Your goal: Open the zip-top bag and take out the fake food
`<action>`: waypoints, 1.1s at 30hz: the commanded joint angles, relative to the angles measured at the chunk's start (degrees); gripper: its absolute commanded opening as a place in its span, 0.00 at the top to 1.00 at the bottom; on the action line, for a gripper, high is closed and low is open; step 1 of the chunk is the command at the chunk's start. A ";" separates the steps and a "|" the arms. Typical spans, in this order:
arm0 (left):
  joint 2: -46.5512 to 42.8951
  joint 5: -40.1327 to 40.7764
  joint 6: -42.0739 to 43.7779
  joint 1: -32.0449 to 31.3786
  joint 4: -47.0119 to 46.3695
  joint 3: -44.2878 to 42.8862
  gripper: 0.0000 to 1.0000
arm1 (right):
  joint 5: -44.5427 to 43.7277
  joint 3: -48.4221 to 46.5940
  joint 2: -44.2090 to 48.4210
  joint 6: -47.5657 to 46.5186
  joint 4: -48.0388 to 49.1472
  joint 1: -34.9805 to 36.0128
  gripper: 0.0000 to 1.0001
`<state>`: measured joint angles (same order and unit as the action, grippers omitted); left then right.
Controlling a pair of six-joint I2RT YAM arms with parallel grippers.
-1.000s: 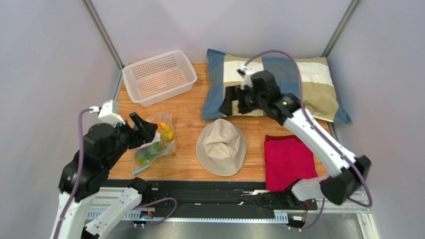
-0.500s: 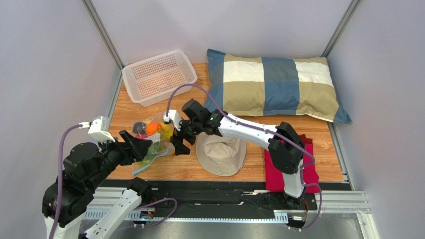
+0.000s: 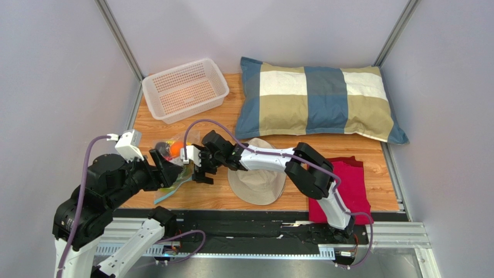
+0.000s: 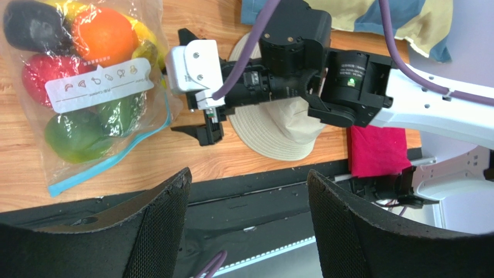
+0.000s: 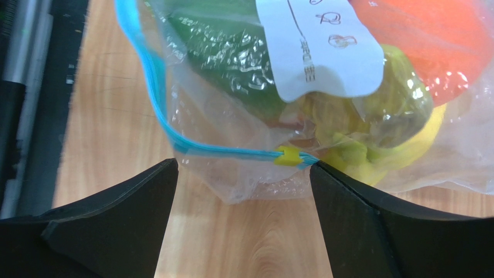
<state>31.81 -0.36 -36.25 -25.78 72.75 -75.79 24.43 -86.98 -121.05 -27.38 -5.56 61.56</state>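
Zip-top bag [image 4: 87,87] of fake food [image 4: 104,36] flat on desk [image 3: 220,130] by left edge, long axis near-to-far, zip strip [image 5: 149,75] toward near edge.
Left gripper [image 4: 248,174] jaws spread, empty; right gripper [image 5: 243,168] jaws spread around yellow slider [image 5: 288,156], shown only by right wrist; top view hides most of the bag.

Setting: robot test cell in a lab. Wooden desk [image 3: 220,200] boxed in by plain grey panels [image 3: 52,69] on metal posts [image 3: 120,40]. Left arm [image 3: 98,191] and right arm [image 3: 267,157] bolted to a black rail [image 3: 261,234] at the near edge, with purple cables [image 3: 84,174] exposed.
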 commanded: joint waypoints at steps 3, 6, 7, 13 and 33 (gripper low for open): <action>0.71 -0.69 2.15 -0.15 3.53 -2.26 0.23 | -1.83 -3.64 -2.70 -9.71 5.04 0.14 0.09; -0.17 -1.13 1.89 -0.15 4.67 -2.17 0.23 | -3.68 -2.14 -1.21 -11.38 7.76 0.14 0.07; -0.78 -1.22 1.71 -0.15 5.03 -1.82 0.23 | -3.33 -2.14 -0.77 -12.17 6.54 0.14 0.07; -2.63 -0.61 0.65 -0.15 6.00 -0.94 0.23 | 1.14 -1.26 0.56 -11.30 5.83 -1.00 0.08; -6.15 -1.13 -1.45 -0.15 8.02 1.60 0.23 | 10.46 -4.15 -1.28 -9.02 3.36 -3.99 0.18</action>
<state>26.02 -1.04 -36.36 -25.78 77.41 -75.57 29.74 -86.06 -120.42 -37.28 -3.60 57.49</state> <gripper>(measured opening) 0.773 0.839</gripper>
